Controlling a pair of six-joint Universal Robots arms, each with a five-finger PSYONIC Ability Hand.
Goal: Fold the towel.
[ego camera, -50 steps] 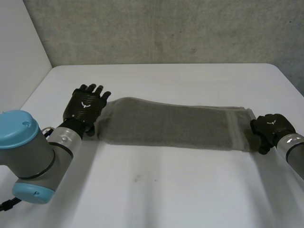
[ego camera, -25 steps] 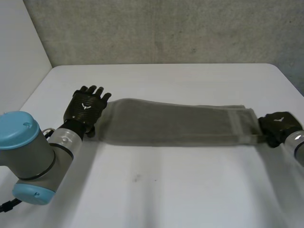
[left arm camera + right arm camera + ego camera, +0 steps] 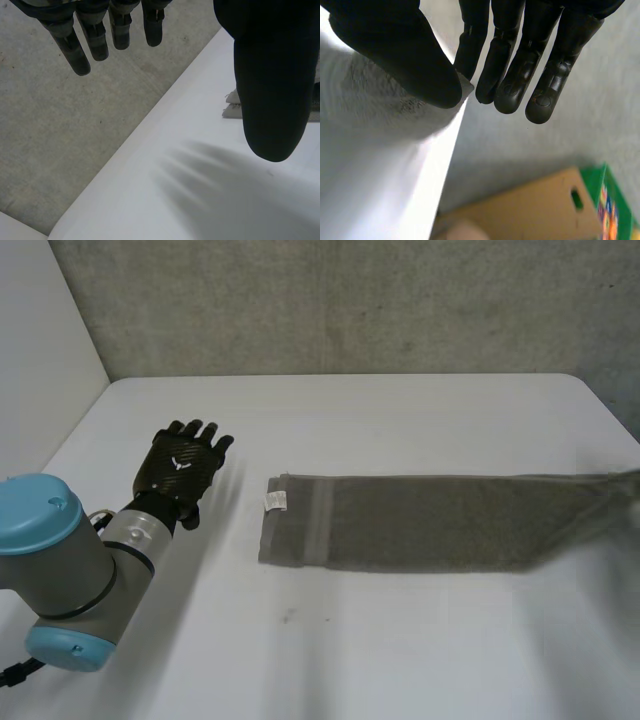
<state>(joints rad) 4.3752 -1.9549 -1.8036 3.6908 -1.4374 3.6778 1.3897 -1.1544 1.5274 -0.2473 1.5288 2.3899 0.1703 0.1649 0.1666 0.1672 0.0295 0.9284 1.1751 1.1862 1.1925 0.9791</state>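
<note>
The grey towel [image 3: 430, 522] lies as a long folded strip across the table's right half. A white tag [image 3: 275, 500] sits at its left end, and its right end rises off the table at the table's right edge. My left hand [image 3: 182, 465] hovers open above the table, a clear gap away from the towel's left end. In the left wrist view its fingers [image 3: 100, 35] are straight, and the towel's end [image 3: 231, 104] shows beside the thumb. My right hand [image 3: 510, 55] pinches a corner of the towel [image 3: 395, 107] between thumb and fingers.
The white table [image 3: 350, 640] has a grey wall [image 3: 350, 300] behind it. In the right wrist view, a cardboard box [image 3: 530, 210] and a green box [image 3: 615, 200] sit on the floor past the table's right edge.
My right hand closed on the towel's right end and dragged the whole towel rightwards, out from under my left hand. The left hand has not moved.
</note>
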